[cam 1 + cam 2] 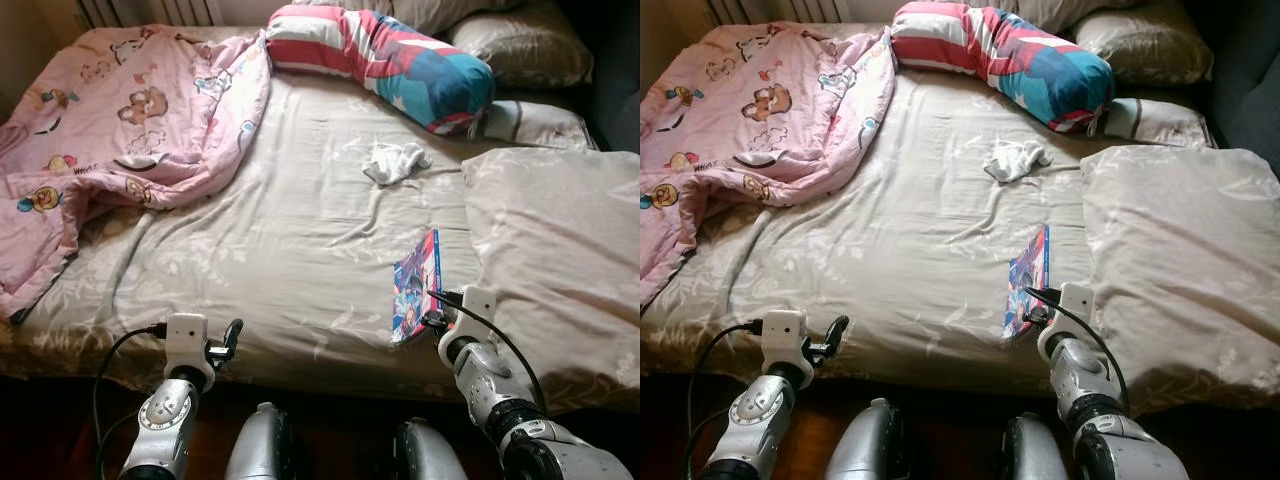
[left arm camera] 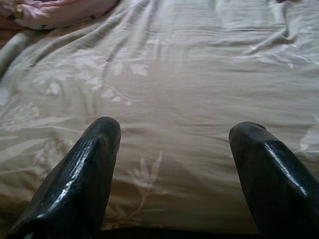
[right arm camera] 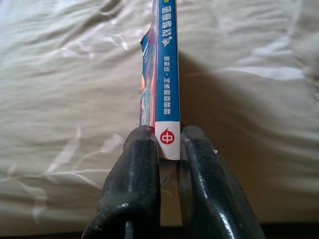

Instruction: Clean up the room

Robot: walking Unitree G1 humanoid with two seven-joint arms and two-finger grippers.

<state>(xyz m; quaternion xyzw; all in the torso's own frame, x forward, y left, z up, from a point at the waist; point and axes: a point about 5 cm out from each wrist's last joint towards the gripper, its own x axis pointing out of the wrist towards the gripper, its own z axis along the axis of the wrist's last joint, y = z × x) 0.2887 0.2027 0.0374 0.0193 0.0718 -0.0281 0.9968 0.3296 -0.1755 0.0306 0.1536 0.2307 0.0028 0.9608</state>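
Note:
A thin blue book (image 1: 416, 285) with a colourful cover stands on its edge on the beige bed sheet (image 1: 290, 240), near the bed's front right. My right gripper (image 3: 168, 144) is shut on the book's near end (image 3: 167, 74), spine up between both fingers. At the bed's front left edge my left gripper (image 2: 174, 164) is open, its black fingers (image 2: 82, 179) over bare sheet with nothing between them. A crumpled white cloth (image 1: 393, 160) lies farther back on the sheet. A pink cartoon blanket (image 1: 120, 130) is bunched over the bed's left side.
A striped red, white and blue bolster (image 1: 385, 60) lies across the head of the bed, with beige pillows (image 1: 520, 45) behind it. A beige pillow lies on the right side. My own legs (image 1: 260, 450) show below, against the dark floor.

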